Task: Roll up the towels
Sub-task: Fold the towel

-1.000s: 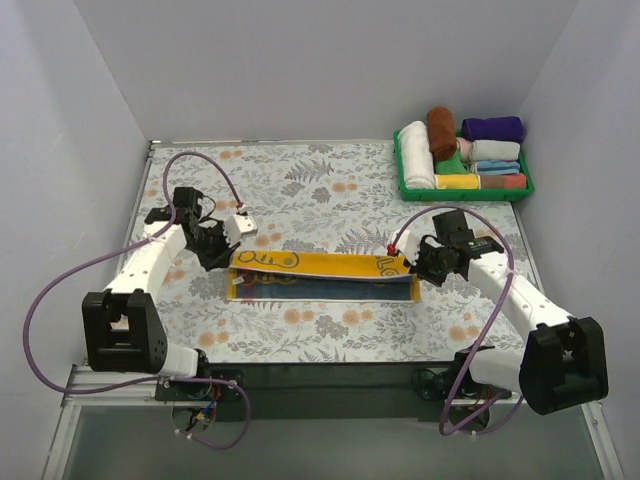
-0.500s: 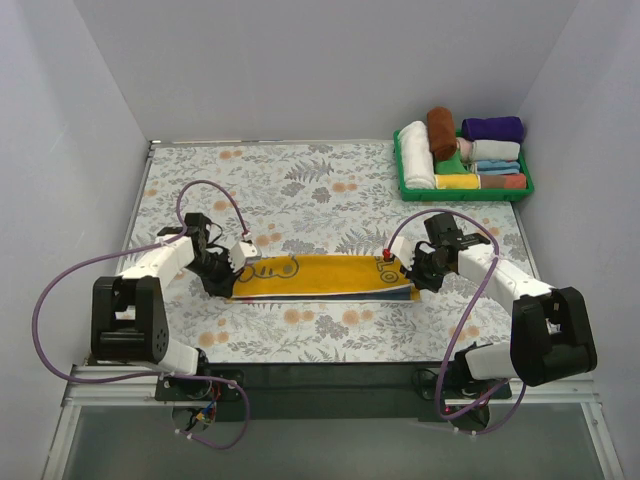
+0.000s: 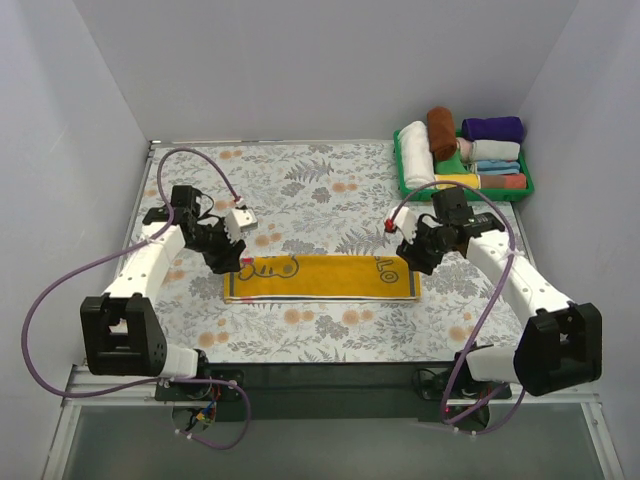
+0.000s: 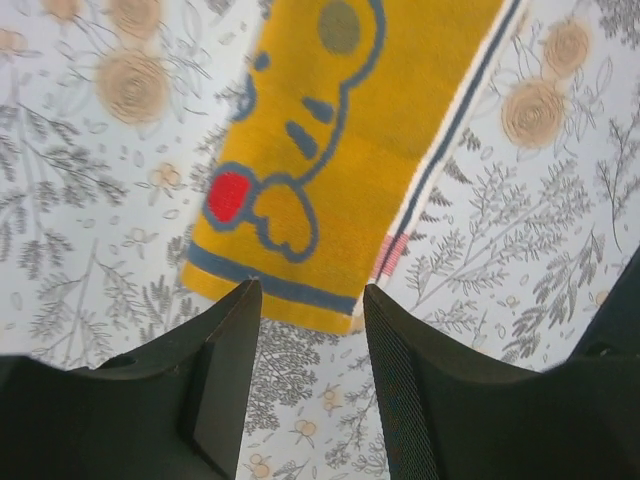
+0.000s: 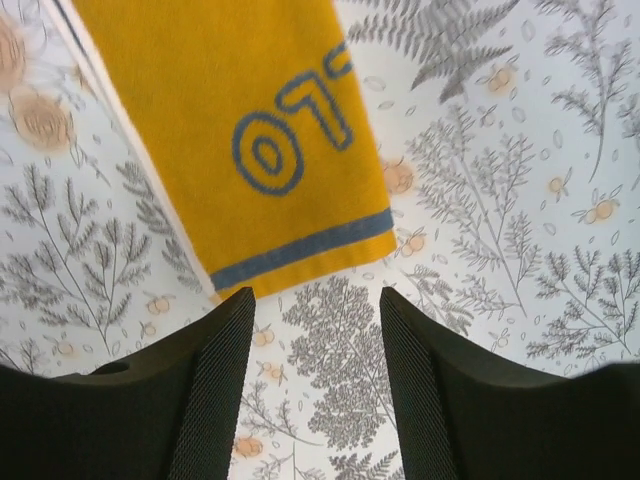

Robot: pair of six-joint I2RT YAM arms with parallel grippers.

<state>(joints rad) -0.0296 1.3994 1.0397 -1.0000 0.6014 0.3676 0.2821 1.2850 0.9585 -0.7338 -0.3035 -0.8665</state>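
Note:
The mustard-yellow towel point(image 3: 320, 277) with blue-grey markings lies flat, folded into a long strip, in the middle of the table. Its left end shows in the left wrist view point(image 4: 340, 150), its right end in the right wrist view point(image 5: 230, 130). My left gripper point(image 3: 232, 250) hovers open and empty just off the strip's left end point(image 4: 310, 300). My right gripper point(image 3: 413, 250) hovers open and empty just off the right end point(image 5: 318, 300). The rust-brown towel point(image 3: 441, 131) sits rolled in the green tray.
A green tray point(image 3: 462, 190) at the back right holds several rolled cloths, white point(image 3: 415, 152), purple point(image 3: 492, 128) and others. The floral tablecloth point(image 3: 320, 190) covers the table, with walls on three sides.
Both grippers have let go of the yellow towel's ends and lifted back away from it. The towel, held up and folded over before, now lies flat as a strip.

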